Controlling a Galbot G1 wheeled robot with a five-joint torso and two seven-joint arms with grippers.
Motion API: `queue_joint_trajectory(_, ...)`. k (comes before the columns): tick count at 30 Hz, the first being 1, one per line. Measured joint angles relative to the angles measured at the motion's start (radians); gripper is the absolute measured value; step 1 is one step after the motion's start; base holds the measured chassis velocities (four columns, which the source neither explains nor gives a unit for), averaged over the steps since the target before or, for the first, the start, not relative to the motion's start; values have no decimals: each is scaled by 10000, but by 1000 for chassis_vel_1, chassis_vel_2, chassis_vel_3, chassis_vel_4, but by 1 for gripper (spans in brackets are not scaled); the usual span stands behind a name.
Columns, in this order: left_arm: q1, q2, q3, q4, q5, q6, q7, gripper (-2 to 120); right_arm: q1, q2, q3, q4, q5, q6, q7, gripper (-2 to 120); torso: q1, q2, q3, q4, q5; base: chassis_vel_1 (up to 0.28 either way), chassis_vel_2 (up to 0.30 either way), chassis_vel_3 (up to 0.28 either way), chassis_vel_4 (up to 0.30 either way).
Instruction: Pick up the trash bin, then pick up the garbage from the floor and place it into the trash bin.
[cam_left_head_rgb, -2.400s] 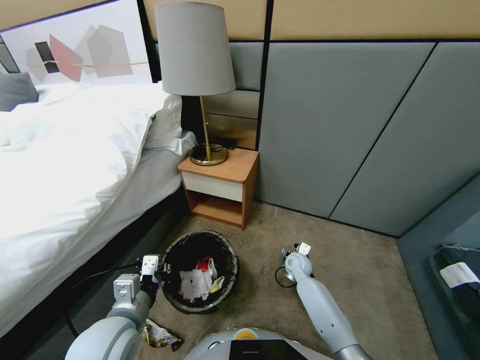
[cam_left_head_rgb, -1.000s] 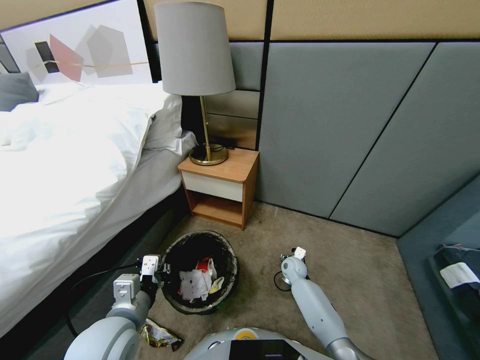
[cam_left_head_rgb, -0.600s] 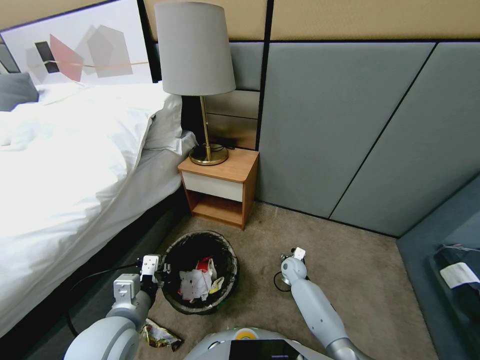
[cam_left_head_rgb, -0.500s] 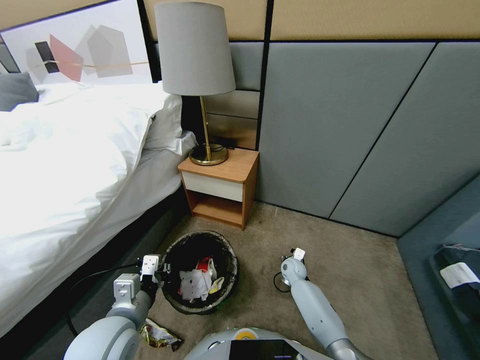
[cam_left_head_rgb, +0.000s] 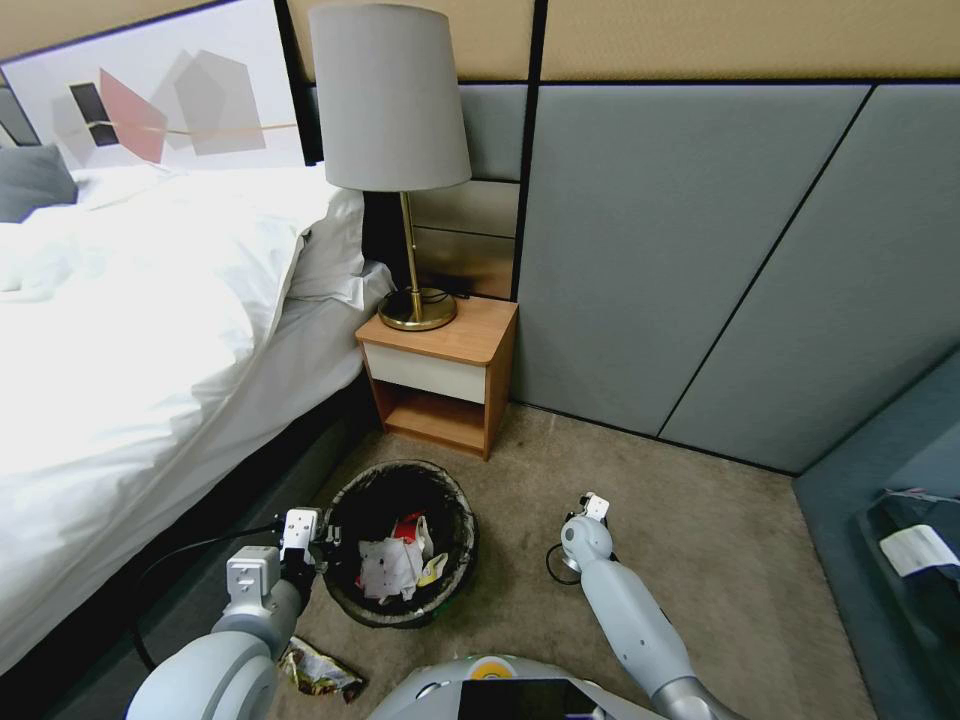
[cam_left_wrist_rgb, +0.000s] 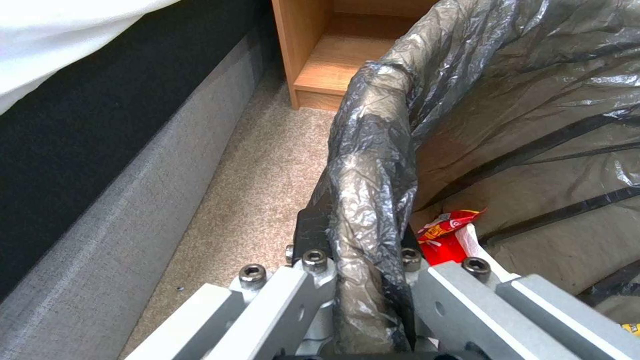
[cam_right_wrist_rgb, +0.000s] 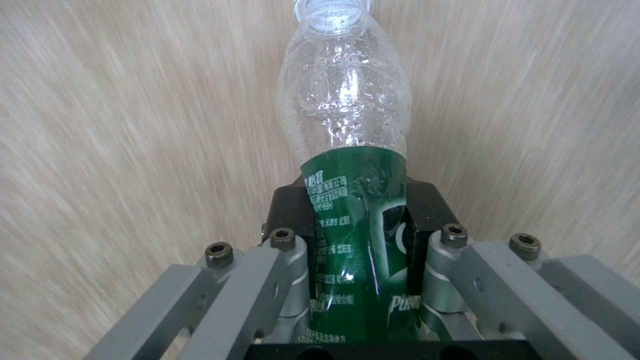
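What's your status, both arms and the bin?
Left gripper clamped on the bin rim. Right gripper shut on a green-label bottle, low over carpet. Wrapper on floor beside the left arm. Nothing blocking.

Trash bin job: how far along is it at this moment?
Done: the left gripper is shut on the bin rim, and wrappers and paper already lie inside. In hand: the right gripper, low over the carpet, is shut on a green-labelled bottle, not yet over the bin. Left: dropping the bottle in, and a crumpled wrapper lying on the floor beside the left arm.
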Motion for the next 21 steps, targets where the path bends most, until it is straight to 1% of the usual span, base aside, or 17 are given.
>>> queue_joint_trajectory(1, 0, 7, 0, 0, 0, 2, 0, 1, -151, -101, 126, 525, -33, -102, -31, 22, -1, 0, 0, -1, -1, 0, 0, 0, 0)
queue_joint_trajectory(2, 0, 7, 0, 0, 0, 2, 0, 1, -151, -101, 126, 525, -33, -102, -31, 22, -1, 0, 0, -1, -1, 0, 0, 0, 0)
queue_joint_trajectory(3, -1, 20, 0, 0, 0, 2, 0, 1, -246, -151, 238, 844, -42, -192, -71, 22, 0, 0, 0, 0, 1, 0, 0, 0, 0)
queue_joint_trajectory(5, -4, 54, -3, 0, 0, 4, 0, 1, -488, -338, 535, 1798, -54, -397, -118, 22, 0, 0, 0, -3, -2, 0, 0, 0, 0)
queue_joint_trajectory(6, -4, 54, -3, 0, 0, 4, 0, 1, -488, -338, 535, 1798, -54, -397, -118, 22, 0, 0, 0, -3, -2, 0, 0, 0, 0)
queue_joint_trajectory(9, -2, 88, 1, 0, -10, 11, 3, 1, -753, -729, 710, 3111, -423, -403, -279, 22, 0, 0, 0, 3, -3, 0, 0, 0, 0)
queue_joint_trajectory(10, -2, 88, 1, 0, -10, 11, 3, 1, -753, -729, 710, 3111, -423, -403, -279, 22, 0, 0, 0, 3, -3, 0, 0, 0, 0)
queue_joint_trajectory(11, 0, 115, -2, 0, -26, 12, 4, 1, -848, -918, 730, 3711, -416, -410, -342, 22, 0, 0, 0, -3, 2, 0, 0, 0, 0)
queue_joint_trajectory(12, 2, 128, -7, 0, -34, 12, 6, 1, -909, -1087, 751, 4165, -364, -431, -368, 22, -1, 0, 0, 3, 0, 0, 0, 0, 0)
queue_joint_trajectory(13, 2, 128, -7, 0, -34, 12, 6, 1, -909, -1087, 751, 4165, -364, -431, -368, 22, -1, 0, 0, 3, 0, 0, 0, 0, 0)
queue_joint_trajectory(14, -2, 160, -25, 0, -58, 12, 6, 1, -1049, -1468, 767, 4962, -183, -505, -424, 22, 0, 0, 0, 2, -5, 0, 0, 0, 0)
queue_joint_trajectory(15, -6, 176, -32, 0, -76, 12, 6, 1, -1165, -1810, 766, 5565, -26, -585, -461, 22, 0, 0, 0, 0, 4, 0, 0, 0, 0)
queue_joint_trajectory(16, -6, 176, -32, 0, -76, 12, 6, 1, -1165, -1810, 766, 5565, -26, -585, -461, 22, 0, 0, 0, 0, 4, 0, 0, 0, 0)
queue_joint_trajectory(18, -22, 189, -35, 0, -100, 12, 7, 1, -1402, -2533, 748, 6690, 126, -721, -561, 22, 0, 0, 0, -1, -6, 0, 0, 0, 0)
queue_joint_trajectory(19, -22, 189, -35, 0, -100, 12, 7, 1, -1402, -2533, 748, 6690, 126, -721, -561, 22, 0, 0, 0, -1, -6, 0, 0, 0, 0)
queue_joint_trajectory(21, -36, 190, -35, 0, -115, 12, 8, 1, -1650, -3041, 680, 7731, 122, -807, -765, 22, 0, 0, 0, -1, 3, 0, 0, 0, 0)
